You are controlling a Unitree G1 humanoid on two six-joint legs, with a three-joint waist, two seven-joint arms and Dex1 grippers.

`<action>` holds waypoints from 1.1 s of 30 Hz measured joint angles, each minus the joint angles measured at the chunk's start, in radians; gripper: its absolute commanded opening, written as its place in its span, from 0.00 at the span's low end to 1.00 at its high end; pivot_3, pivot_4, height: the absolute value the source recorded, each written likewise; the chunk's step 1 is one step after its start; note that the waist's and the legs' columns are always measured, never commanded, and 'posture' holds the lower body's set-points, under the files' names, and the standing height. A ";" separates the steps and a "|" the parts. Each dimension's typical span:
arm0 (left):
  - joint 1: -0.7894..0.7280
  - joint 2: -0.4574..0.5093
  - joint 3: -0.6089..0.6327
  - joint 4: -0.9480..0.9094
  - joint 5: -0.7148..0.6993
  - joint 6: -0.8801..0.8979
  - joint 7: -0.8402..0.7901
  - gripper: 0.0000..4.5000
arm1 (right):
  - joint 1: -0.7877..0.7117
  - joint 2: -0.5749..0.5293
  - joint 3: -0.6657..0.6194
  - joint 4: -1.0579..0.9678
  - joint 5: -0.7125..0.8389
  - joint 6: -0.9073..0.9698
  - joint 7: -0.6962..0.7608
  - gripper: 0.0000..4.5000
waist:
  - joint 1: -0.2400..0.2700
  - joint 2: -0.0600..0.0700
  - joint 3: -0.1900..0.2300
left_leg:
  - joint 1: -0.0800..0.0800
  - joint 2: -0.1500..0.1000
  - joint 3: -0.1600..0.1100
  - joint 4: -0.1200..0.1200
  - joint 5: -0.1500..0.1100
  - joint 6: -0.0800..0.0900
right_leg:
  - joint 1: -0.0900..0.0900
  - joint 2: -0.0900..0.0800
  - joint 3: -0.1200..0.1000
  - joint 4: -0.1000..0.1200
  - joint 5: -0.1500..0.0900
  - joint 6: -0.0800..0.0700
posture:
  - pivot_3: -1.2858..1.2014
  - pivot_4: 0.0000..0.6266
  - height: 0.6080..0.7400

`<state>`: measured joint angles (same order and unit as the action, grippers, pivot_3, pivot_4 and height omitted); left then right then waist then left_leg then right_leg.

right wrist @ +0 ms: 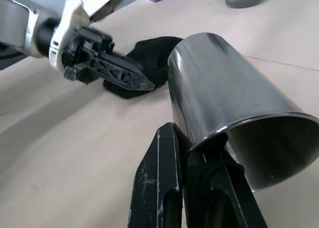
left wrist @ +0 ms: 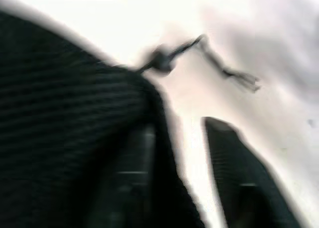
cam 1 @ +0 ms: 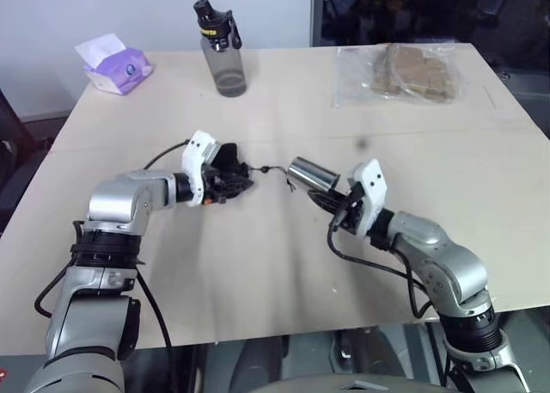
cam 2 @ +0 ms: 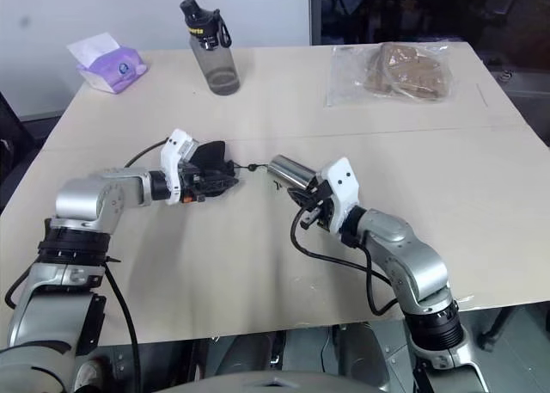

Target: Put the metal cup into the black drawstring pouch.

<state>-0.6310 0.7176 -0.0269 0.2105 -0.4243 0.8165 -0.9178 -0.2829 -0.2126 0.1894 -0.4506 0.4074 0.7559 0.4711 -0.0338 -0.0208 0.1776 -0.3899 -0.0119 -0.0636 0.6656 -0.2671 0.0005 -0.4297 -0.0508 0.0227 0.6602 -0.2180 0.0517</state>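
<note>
Right gripper (right wrist: 192,188) pinched the metal cup (right wrist: 224,113) by its rim, held sideways and empty in the wrist view; left gripper (cam 1: 230,183) stood parted at the black drawstring pouch (cam 2: 215,162) on the table (cam 1: 258,264)

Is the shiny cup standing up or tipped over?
Tipped over. The right hand holds the metal cup by its rim, lying sideways above the table, its closed bottom facing the black pouch.

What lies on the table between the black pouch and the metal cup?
In the left eye view, only the pouch's thin cord crosses the bare table between the black drawstring pouch and the metal cup.
</note>
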 measured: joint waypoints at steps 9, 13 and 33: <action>0.022 0.133 -0.024 -0.009 0.211 -0.344 -0.009 0.69 | 0.007 -0.011 -0.002 0.000 0.000 -0.012 0.000 0.00 | -0.001 0.000 0.000 | -0.004 0.001 0.001 0.001 0.000 0.000 | -0.003 0.001 -0.003 0.001 0.000 0.000 | 0.52 0.24 1.00; 0.020 0.117 -0.063 0.028 0.285 -0.377 0.010 0.69 | 0.006 0.003 0.000 0.004 -0.001 -0.021 0.000 0.00 | 0.000 0.000 0.000 | -0.005 -0.001 0.001 0.003 0.000 0.001 | -0.003 0.000 -0.003 0.000 0.000 0.000 | 0.52 0.24 1.00; -0.069 0.089 -0.077 -0.167 0.146 0.036 -0.088 0.69 | 0.005 0.003 0.003 0.015 -0.009 -0.022 -0.003 0.00 | -0.007 0.000 0.000 | -0.006 0.000 -0.001 0.003 0.000 0.001 | -0.003 0.001 -0.004 0.001 0.000 0.000 | 0.52 0.24 1.00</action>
<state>-0.6998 0.8068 -0.1040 0.0432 -0.2786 0.8521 -1.0058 -0.2779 -0.2101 0.1926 -0.4352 0.3979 0.7342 0.4683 -0.0409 -0.0208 0.1778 -0.3959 -0.0119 -0.0643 0.6688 -0.2672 0.0011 -0.4327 -0.0499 0.0184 0.6614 -0.2180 0.0520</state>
